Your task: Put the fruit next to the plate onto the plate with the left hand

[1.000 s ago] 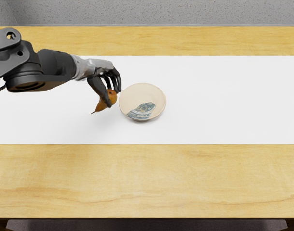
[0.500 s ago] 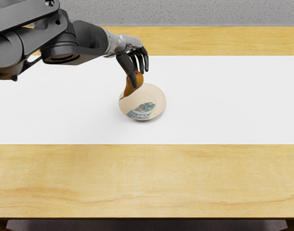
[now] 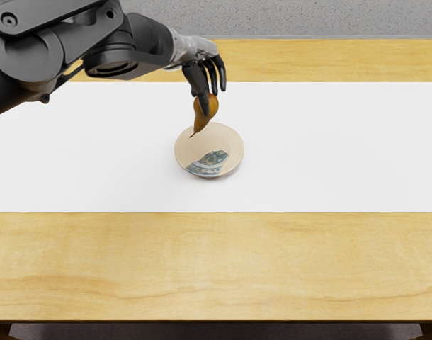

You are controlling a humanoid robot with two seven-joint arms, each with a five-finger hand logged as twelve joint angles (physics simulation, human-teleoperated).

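One orange-brown, pear-shaped fruit [image 3: 205, 110] hangs off the table surface, pinched in the dark fingers [image 3: 220, 74] of the left hand [image 3: 202, 67], which are curled down around its broad upper end. Its narrow lower tip points down and to the left and, in the head view, overlaps the far left rim of the shallow cream-coloured plate [image 3: 236, 145]. From this single slanted view it is hard to say how high the fruit is above that rim. The plate has a blue-green pattern on its near inner side, too small to read.

Around the plate lies a broad white strip [image 3: 343, 142] that runs across the light wooden worktop [image 3: 216, 262] from edge to edge, with bare wood showing in front of it and behind it. Nothing stands between the fruit and the plate. The bulky dark grey left arm [image 3: 74, 42] reaches in from the upper left and is cut off by the picture's edge. The fingers cover the top of the fruit. A grey band [image 3: 308, 18] runs behind the worktop.
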